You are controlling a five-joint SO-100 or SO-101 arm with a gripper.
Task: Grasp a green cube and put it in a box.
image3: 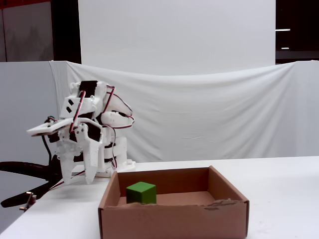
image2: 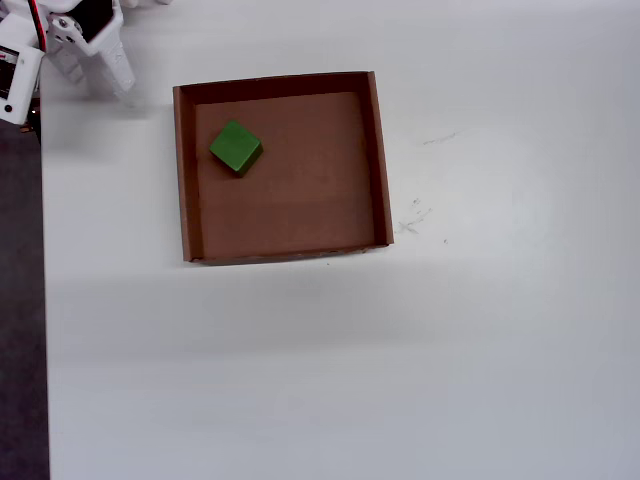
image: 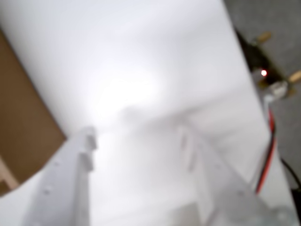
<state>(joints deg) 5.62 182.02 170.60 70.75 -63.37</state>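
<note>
Green cube (image2: 236, 147) sits in box (image2: 186, 170), far-left corner overhead; pincer (image3: 79, 178) open, empty.

Arm (image3: 89, 139): white printed plastic segments, blocky and angular, at the left of the fixed view.
Servos: black blocks set into the white shells.
Cables: red, white and black wires looping over the upper joints; a red and a black wire run down the right edge of the wrist view.
Fingers (image: 84, 155): white, flat-sided, blurred in the wrist view, one with small notches on its inner edge.
Fasteners: small round dimples along the finger plate.
</note>
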